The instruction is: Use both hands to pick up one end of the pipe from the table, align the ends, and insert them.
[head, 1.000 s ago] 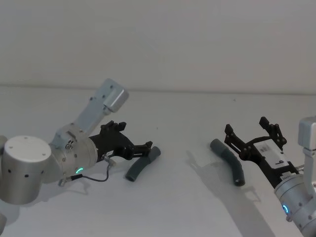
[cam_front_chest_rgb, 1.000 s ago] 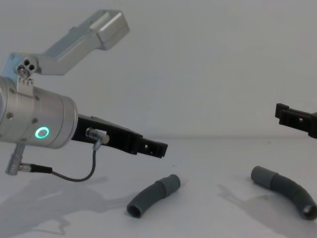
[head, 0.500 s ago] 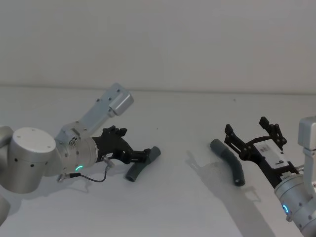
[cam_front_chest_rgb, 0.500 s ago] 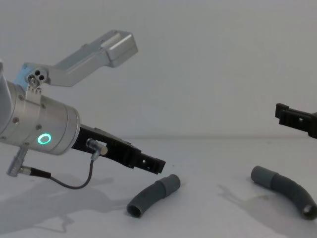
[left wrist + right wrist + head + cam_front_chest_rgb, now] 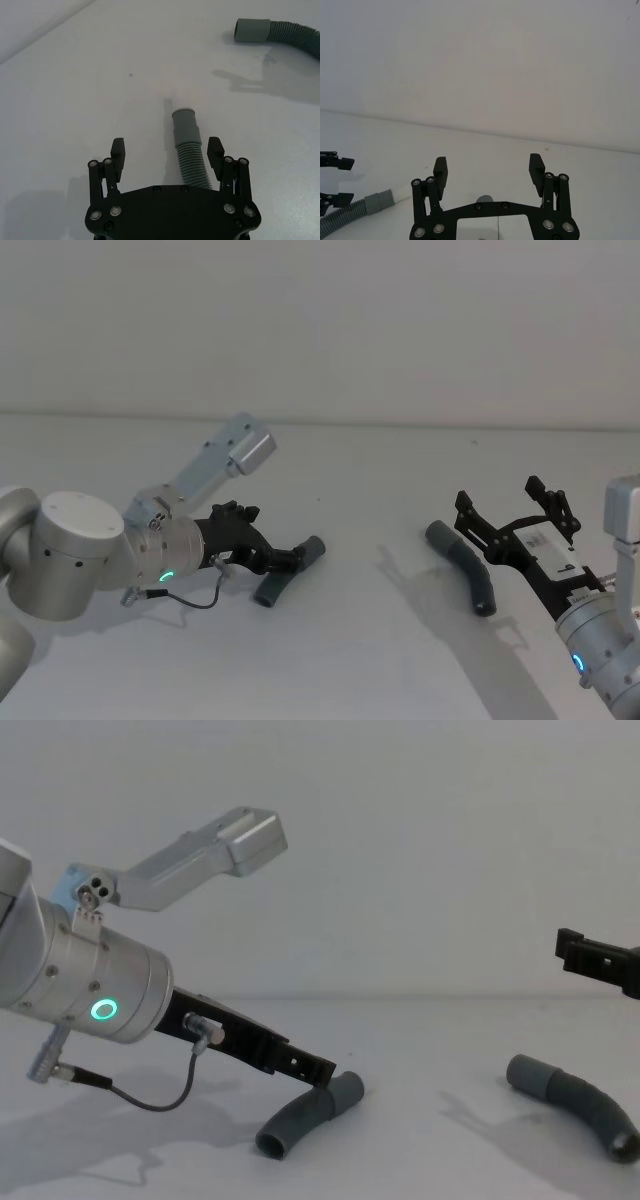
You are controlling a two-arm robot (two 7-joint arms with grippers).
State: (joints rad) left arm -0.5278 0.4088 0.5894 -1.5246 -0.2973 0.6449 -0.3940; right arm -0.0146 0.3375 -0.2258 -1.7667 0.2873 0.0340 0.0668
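Note:
The pipe lies in two pieces on the table (image 5: 380, 660). The shorter piece (image 5: 285, 571) (image 5: 300, 1112) is on the left, its cuff (image 5: 184, 124) pointing away from my left gripper (image 5: 276, 559) (image 5: 166, 150). That gripper is open and low over the table, its fingers (image 5: 215, 151) either side of the ribbed tube without touching it. The longer piece (image 5: 463, 565) (image 5: 577, 1104) lies to the right. Above and just behind it my right gripper (image 5: 512, 513) (image 5: 488, 169) hovers open and holds nothing.
A silver camera bracket (image 5: 228, 454) sticks up from the left wrist, and a thin cable (image 5: 150, 1098) loops under it. Bare table lies between the two pieces. A plain pale wall (image 5: 320, 330) stands behind the table.
My left gripper has dropped and pushed forward, so its open fingers now straddle the shorter piece. The right arm and both pieces have stayed put.

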